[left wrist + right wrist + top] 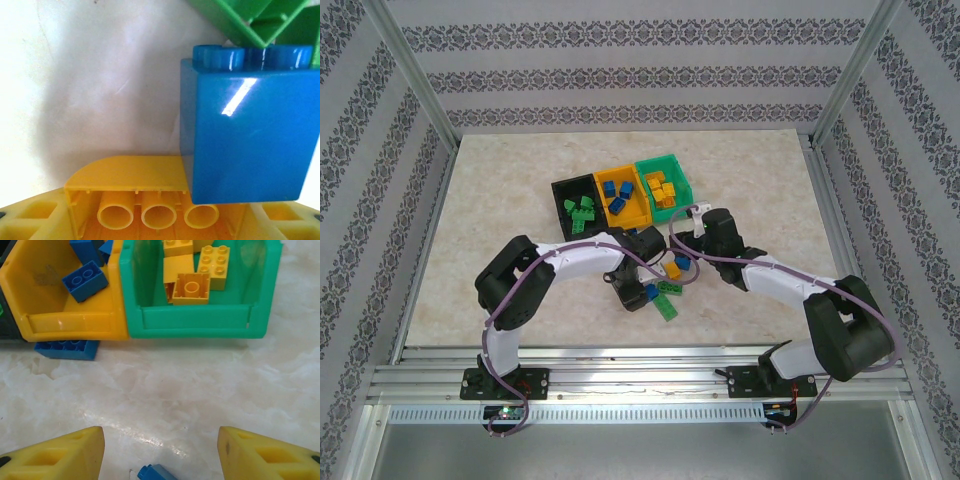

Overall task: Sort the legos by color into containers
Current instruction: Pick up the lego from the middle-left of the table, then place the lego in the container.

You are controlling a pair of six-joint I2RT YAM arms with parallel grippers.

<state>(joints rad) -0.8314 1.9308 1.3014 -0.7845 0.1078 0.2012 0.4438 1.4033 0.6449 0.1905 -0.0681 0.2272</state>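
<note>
Plastic containers [195, 322], black, orange-yellow and green in a row, hold colour-sorted legos [191, 289]; a few loose ones lie just before them. Right gripper [160, 455]: spread, empty, facing the containers. Left gripper [160, 220]: jaws flank a yellow brick [145, 200] beside a blue brick [247, 135], firm pinch undeterminable; bricks judged light, rigid, glossy, best taken across flat opposite sides.

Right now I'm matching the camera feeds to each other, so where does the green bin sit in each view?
Top external: the green bin is just right of centre, at the right end of the bin row.
Right wrist: it is at upper centre-right, front wall facing the camera.
Left wrist: a close-up of a blue brick and a yellow brick.
Shared landmark: the orange-yellow bin, joined to the green bin's left side.
</note>
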